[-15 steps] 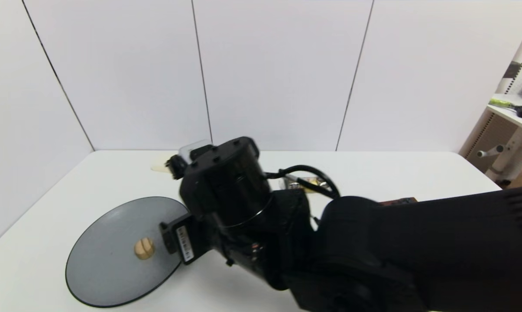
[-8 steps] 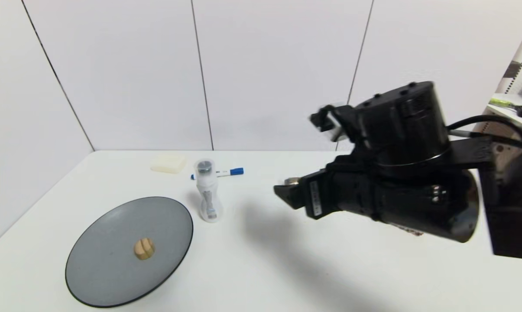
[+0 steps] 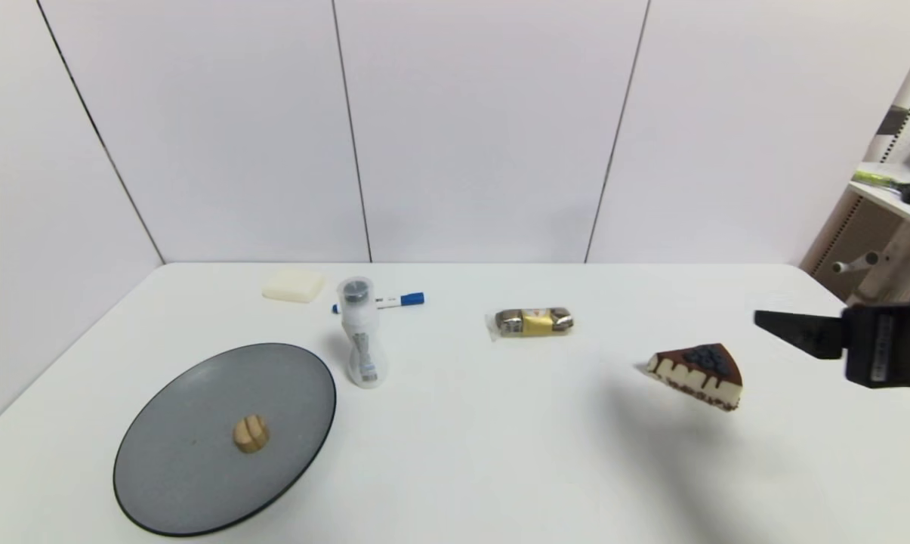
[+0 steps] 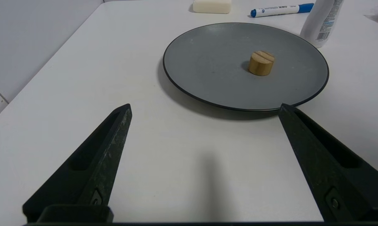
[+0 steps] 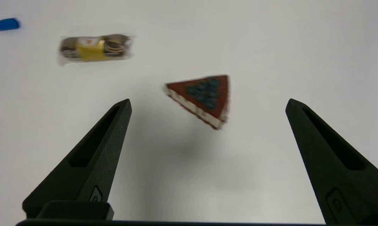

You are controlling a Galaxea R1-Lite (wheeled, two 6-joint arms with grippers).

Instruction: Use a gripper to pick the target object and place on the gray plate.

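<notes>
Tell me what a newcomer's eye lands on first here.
First the gray plate, biggest thing on the table, near the robot's left, with the small tan target object sitting alone on it. Next the chocolate-topped cake slice on the robot's right, with the open right gripper above the table beside it. The left gripper, also open, hangs just short of the plate's rim.

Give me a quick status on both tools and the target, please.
Right tool open, beside cake slice. Left tool open, short of gray plate. Target object on plate. Nothing in the way.
</notes>
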